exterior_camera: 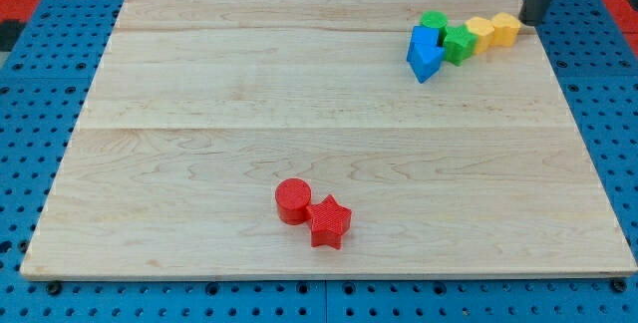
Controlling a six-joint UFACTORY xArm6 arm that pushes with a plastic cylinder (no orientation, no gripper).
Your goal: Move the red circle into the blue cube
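The red circle (293, 200) lies near the view's bottom centre, touching a red star (330, 221) on its right. The blue cube (427, 41) sits at the view's top right, with a blue triangular block (424, 60) against its lower side. My tip (529, 21) is at the top right, just right of a yellow block (506, 29), far from the red circle.
Two green blocks (434, 21) (459, 44) and two yellow blocks (480, 33) form a row with the blue blocks at the top right. The wooden board (199, 114) rests on a blue perforated table.
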